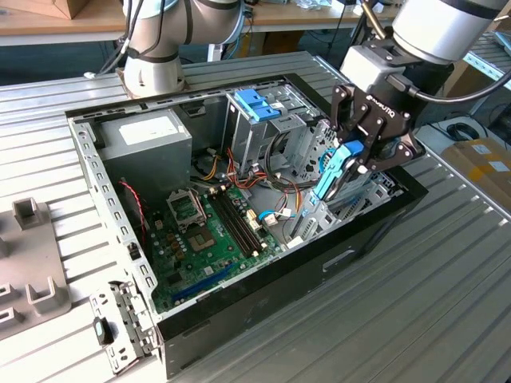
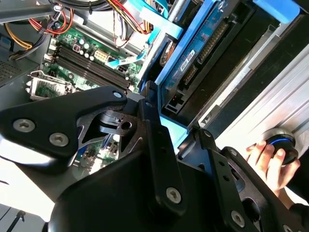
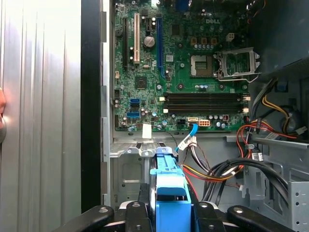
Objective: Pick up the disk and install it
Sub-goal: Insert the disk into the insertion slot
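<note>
The gripper (image 1: 345, 170), at centre right of the exterior view, is clenched on the disk (image 1: 333, 172), which hangs tilted between its fingers (image 1: 357, 171) over the drive bay at the open case's (image 1: 263, 283) right end, to the right of the motherboard (image 1: 209, 233).

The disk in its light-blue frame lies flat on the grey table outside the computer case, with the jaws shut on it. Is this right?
Not quite. The exterior view shows the disk held over the open computer case, not lying flat on the table; the gripper jaws are shut on it.
</note>
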Controlling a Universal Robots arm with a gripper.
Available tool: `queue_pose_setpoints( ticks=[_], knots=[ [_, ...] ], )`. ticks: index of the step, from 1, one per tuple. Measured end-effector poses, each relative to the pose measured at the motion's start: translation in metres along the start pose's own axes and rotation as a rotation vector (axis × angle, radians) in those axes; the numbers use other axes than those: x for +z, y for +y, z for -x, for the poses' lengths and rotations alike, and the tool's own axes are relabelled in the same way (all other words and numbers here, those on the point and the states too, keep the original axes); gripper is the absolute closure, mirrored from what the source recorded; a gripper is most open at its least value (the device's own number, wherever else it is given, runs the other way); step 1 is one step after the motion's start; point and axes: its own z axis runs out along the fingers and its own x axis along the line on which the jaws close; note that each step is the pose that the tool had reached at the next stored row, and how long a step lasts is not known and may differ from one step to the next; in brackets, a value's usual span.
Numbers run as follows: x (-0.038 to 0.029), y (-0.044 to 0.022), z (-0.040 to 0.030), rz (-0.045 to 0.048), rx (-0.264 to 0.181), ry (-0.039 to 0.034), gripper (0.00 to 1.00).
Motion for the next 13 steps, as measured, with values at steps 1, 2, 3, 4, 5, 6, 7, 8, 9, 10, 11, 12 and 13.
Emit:
queue_pose_setpoints(
  ticks=[1, 2, 3, 4, 5, 6, 7, 8, 9, 10, 11, 12, 13],
  knots=[
    [0.0006, 0.0, 0.0, 0.0, 0.0, 0.0, 0.63],
    [0.0012, 0.0, 0.0, 0.0, 0.0, 0.0, 0.63],
    [0.0021, -0.0001, -0.0001, 0.0001, 0.0, 0.0001, 0.63],
    [0.0029, -0.0001, -0.0001, 0.0001, 0.0, 0.0, 0.63],
    [0.0035, -0.0001, -0.0001, 0.0001, 0.0, 0.0001, 0.63],
    [0.0042, -0.0002, -0.0001, 0.0001, 0.0, 0.0001, 0.63],
    [0.0048, -0.0002, -0.0001, 0.0001, 0.0, 0.0001, 0.63],
    [0.0057, -0.0003, -0.0002, 0.0001, 0.0, 0.0, 0.63],
    [0.0063, -0.0003, -0.0002, 0.0001, 0.0, 0.0, 0.63],
    [0.0072, -0.0003, -0.0002, 0.0, 0.0, 0.0001, 0.63],
    [0.0078, -0.0004, -0.0002, 0.0001, 0.0, 0.0, 0.63],
    [0.0087, -0.0004, -0.0002, 0.0001, 0.0, 0.0, 0.63],
    [0.0096, -0.0004, -0.0003, 0.0001, 0.0, 0.0, 0.63]
  ],
)
